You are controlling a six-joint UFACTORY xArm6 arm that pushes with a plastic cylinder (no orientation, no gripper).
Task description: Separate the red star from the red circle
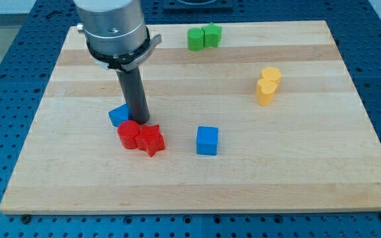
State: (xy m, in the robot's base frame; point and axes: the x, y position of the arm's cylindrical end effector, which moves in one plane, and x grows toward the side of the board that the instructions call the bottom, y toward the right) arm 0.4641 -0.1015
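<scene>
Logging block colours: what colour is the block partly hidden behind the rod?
Blue block, seen in the camera view.

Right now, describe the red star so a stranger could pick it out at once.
Find the dark rod on the wooden board's left half; my tip ends just above two touching red blocks. The red star is the right one, pointed, while the red circle beside it is round.

On the wooden board (323,165), my tip (140,122) stands just behind the touching red circle (129,134) and red star (151,139), beside a small blue block (118,116), a blue cube (207,140) lying apart toward the view's right.
</scene>
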